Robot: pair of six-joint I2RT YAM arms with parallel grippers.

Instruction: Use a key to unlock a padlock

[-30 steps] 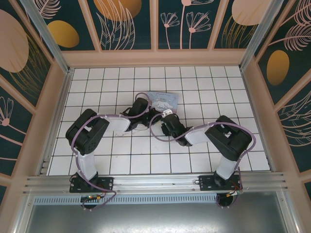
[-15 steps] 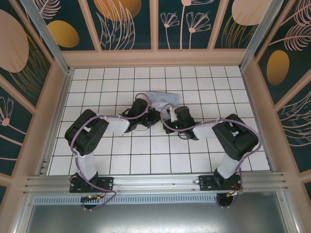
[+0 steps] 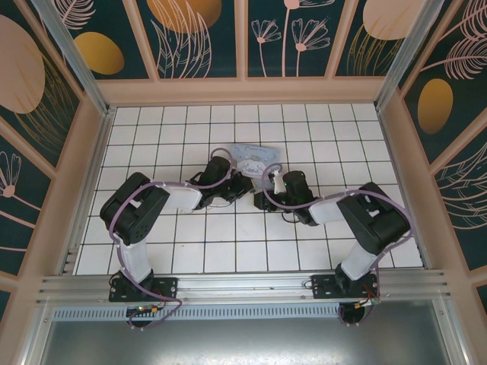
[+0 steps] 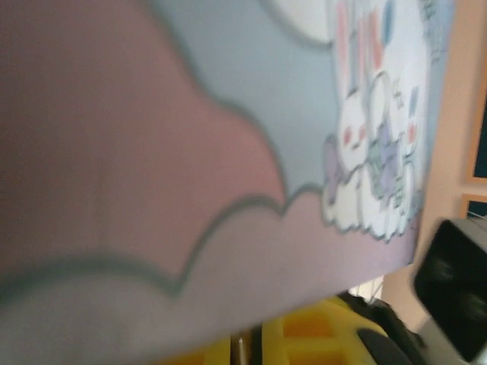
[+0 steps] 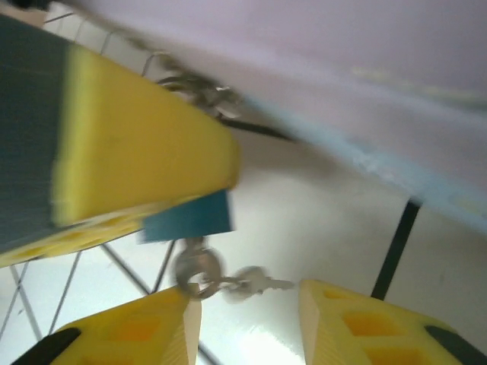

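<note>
The right claw (image 5: 247,308) holds its two yellow fingers apart just above the white tabletop (image 3: 190,245), with a small silver key (image 5: 257,283) lying in the gap between them. The key hangs from a metal ring (image 5: 196,272) that sits close against the tip of one of those fingers. The ring dangles directly under the padlock (image 5: 190,217), of which a teal-blue body shows. The padlock is tucked beneath a further yellow finger (image 5: 137,152) and is next to the lower edge of the pale blue, cartoon-printed box (image 3: 255,157).

From overhead, the right claw (image 3: 264,200) and the left claw (image 3: 242,182) meet near the middle of the tabletop, at the near side of the box. The left claw presses close to the box's rabbit print (image 4: 373,152), with its fingers nearly together.

The tabletop is a grid of white tiles with dark joints. It is fenced by a peach-coloured frame. Dark teal wall panels (image 3: 198,38) rise on three sides, printed with gold ovals and pale pink leaves and flowers. An aluminium rail (image 3: 243,284) runs along the near edge and carries both arm bases.
</note>
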